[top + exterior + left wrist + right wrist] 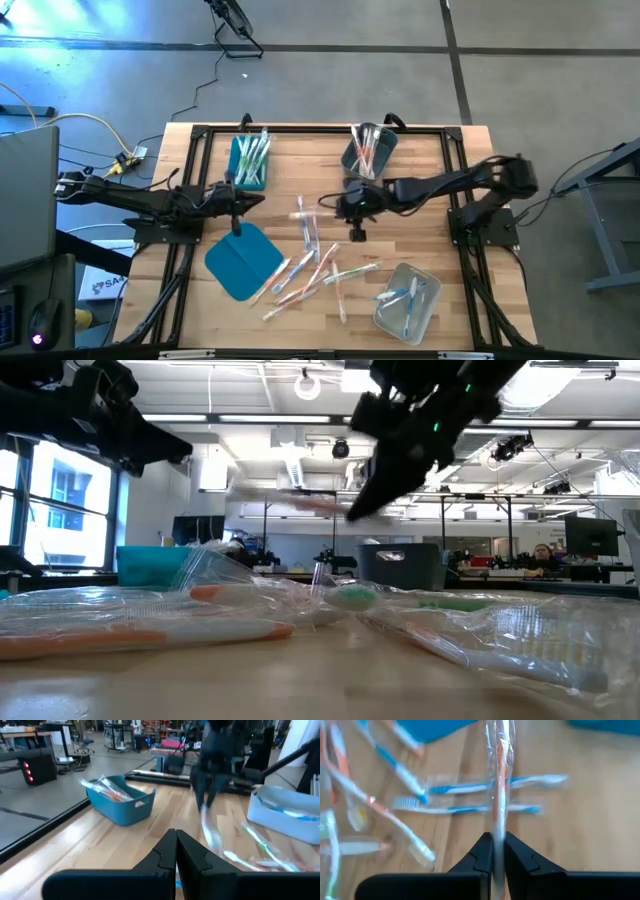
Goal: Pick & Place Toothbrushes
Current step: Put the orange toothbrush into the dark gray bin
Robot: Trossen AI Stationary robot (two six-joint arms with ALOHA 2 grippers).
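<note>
Pale wooden table point(420, 240) framed in black rails, on a grey concrete floor; cables and a screen off the left edge. Beyond it in the low view, an open workshop with ceiling lights, desks, monitors and a seated person point(543, 557) far back.

From above: loose toothbrushes point(315, 265) scattered mid-table, near a flat teal lid point(243, 260). More of them standing in the teal bin point(249, 160) and the grey bin point(369, 150) at the far side, a few blue ones in the clear bin point(408, 300) at the near right.

Right gripper point(356, 234) raised over the scatter, just past its far end. In its wrist view: jaws pinched on a wrapped orange toothbrush point(500, 785), lifted clear of the blue and orange ones on the wood.

Left gripper point(238, 228) above the lid's far edge; in its wrist view, fingers point(192, 857) pressed together, holding nothing.

Seen from table height: clear crinkled wrappers around the brushes.
</note>
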